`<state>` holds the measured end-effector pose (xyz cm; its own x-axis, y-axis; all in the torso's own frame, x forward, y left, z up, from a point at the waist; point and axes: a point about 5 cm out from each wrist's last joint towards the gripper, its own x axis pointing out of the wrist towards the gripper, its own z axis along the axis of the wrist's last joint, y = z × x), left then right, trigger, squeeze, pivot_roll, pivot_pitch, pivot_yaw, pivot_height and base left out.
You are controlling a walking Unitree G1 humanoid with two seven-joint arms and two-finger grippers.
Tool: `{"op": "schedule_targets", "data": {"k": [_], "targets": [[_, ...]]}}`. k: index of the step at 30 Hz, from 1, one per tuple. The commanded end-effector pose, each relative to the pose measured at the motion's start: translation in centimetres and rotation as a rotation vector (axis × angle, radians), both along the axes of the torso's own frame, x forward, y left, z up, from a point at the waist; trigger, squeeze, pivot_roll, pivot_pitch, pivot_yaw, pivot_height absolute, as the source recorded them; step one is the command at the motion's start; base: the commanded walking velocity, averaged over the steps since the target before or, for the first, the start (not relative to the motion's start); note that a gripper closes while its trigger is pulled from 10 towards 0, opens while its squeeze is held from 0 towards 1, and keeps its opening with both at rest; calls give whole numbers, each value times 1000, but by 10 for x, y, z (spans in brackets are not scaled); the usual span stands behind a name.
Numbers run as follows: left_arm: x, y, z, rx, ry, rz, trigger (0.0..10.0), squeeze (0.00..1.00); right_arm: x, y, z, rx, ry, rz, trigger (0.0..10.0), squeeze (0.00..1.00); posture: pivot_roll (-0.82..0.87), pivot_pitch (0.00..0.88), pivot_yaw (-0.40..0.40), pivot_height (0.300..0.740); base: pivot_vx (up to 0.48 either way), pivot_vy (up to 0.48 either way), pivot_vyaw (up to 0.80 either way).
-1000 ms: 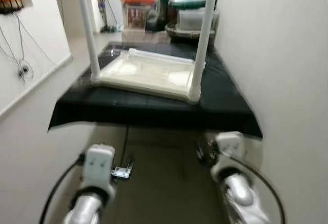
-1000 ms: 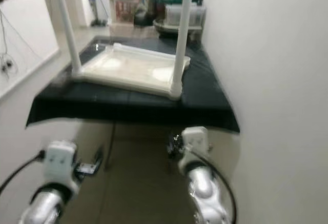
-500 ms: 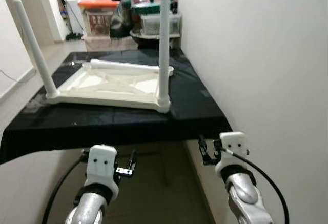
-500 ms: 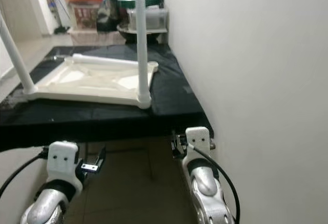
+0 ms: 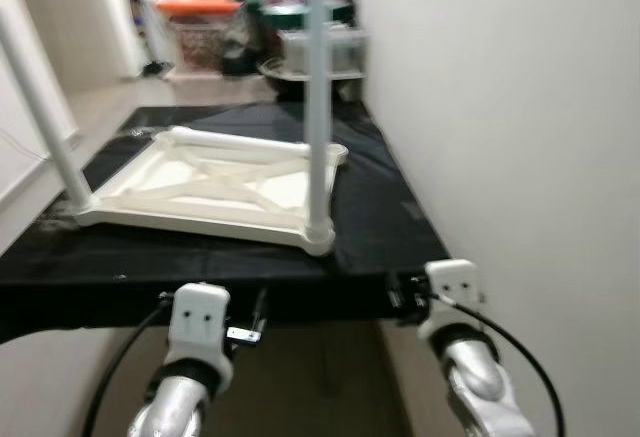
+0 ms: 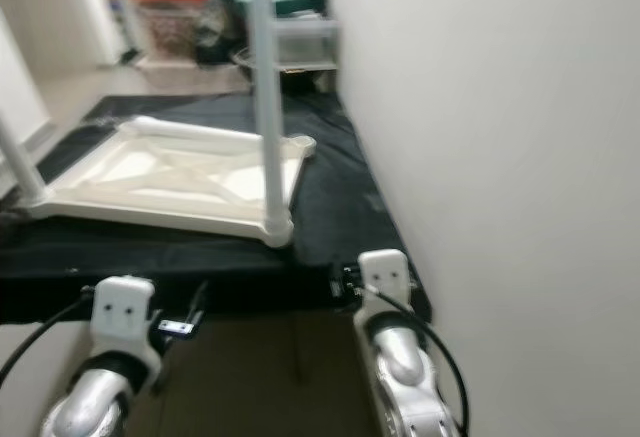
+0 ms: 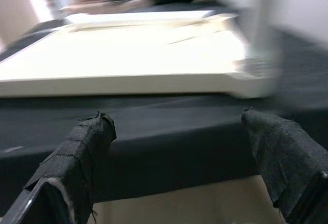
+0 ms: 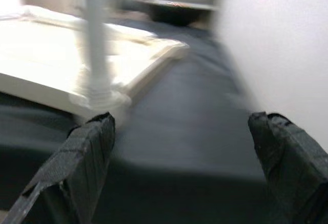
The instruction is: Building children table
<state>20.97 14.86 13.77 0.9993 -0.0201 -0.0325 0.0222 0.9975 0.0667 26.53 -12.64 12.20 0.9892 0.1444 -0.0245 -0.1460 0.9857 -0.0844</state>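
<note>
The left end effector (image 7: pixel 179 167) hangs released, its cloth-wrapped fingers (image 7: pixel 84 152) spread wide and empty, just short of the bench's near edge. The right end effector (image 8: pixel 189 167) is likewise spread and empty, off the bench's near right corner. Both sit higher than the bench top — neither touches anything.

The children's table (image 5: pixel 215 182) lies upside down on the black-covered bench (image 5: pixel 390 217), its top flat on the cloth, toward the near edge. Two legs are fitted at the near corners: one (image 5: pixel 316 107) at the near right, one (image 5: pixel 40 97) at the near left. A loose leg (image 5: pixel 240 140) lies along the far side of the underside.

The step in hand looks like the approach. Keeping both arms above the edge would avoid catching the draped cloth.

The table is smooth cream plastic, ribbed crosswise beneath; the legs are plain round tubes; the cloth is matte.
</note>
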Motion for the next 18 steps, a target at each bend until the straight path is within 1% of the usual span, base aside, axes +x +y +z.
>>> {"op": "schedule_targets", "data": {"k": [1, 11, 13, 18], "targets": [[1, -3, 1, 7, -4, -10, 10000, 0, -1, -8, -1, -3, 3, -24, 10000, 0, 100, 0, -41, 740, 304, 0, 0], [2, -2, 2, 5, -6, -2, 10000, 0, 0, -8, 0, -11, 2, -8, 10000, 0, 100, 4, -39, 740, 309, 0, 0], [2, -1, 1, 1, 2, 15, 10000, 0, 0, -8, -1, -18, 5, -4, 10000, 0, 100, 5, -40, 740, 300, 0, 0], [3, 2, 1, 4, -1, 30, 10000, 0, 0, -7, -1, -24, 7, 3, 10000, 0, 100, 6, -40, 740, 0, 0, 0]]}}
